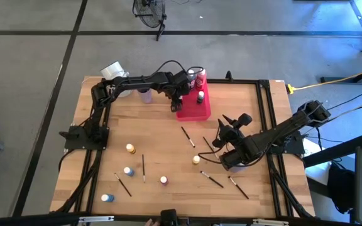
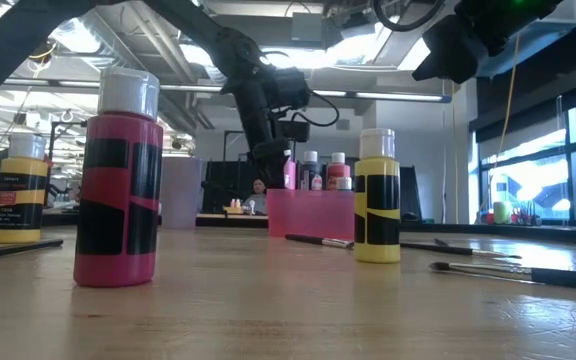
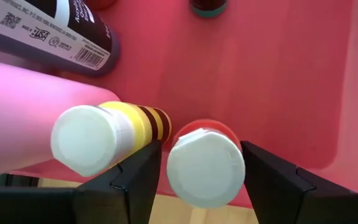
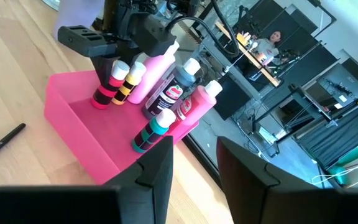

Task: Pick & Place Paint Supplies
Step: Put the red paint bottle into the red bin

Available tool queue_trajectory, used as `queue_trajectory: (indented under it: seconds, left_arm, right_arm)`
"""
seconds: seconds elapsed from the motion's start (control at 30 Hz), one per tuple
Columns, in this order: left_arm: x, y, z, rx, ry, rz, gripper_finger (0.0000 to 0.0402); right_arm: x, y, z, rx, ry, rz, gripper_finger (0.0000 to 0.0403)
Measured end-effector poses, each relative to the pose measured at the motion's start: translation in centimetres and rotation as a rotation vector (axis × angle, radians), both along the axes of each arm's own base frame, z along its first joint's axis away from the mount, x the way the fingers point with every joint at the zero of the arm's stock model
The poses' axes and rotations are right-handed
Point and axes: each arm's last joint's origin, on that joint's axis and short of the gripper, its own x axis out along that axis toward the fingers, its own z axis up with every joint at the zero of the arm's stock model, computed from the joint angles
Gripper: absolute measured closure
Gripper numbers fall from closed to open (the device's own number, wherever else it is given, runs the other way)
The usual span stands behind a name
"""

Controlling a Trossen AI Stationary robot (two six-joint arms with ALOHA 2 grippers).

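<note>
**Parking a red bottle in the tray**

Standing upright between the fingers of the left end effector (image 1: 176,100): red bottle (image 3: 205,165), base down in the tray (image 3: 278,74), just beside a yellow bottle (image 3: 86,140). Fingers parted, flanking the cap loosely; released, probably to leave it standing with the rest. Waiting above the table (image 1: 156,138): right end effector (image 4: 194,162), spread and empty, loose paintbrushes (image 1: 188,136) close below, likely next.

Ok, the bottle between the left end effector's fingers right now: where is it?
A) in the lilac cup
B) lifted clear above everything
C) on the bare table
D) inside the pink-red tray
D: the left wrist view shows the red bottle between the left end effector fingers, over the pink-red tray floor; the right wrist view shows it standing there.
</note>
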Motion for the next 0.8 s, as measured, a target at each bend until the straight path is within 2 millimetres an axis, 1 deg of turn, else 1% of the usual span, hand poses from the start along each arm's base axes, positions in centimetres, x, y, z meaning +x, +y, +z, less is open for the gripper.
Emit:
queue_trajectory:
  seconds: [0.8]
  left_arm:
    - [0.00,0.02,0.14,0.006,-0.001,0.006,0.0191]
  right_arm:
    - [-0.07,-0.04,0.00,-0.006,0.010,0.000,0.0275]
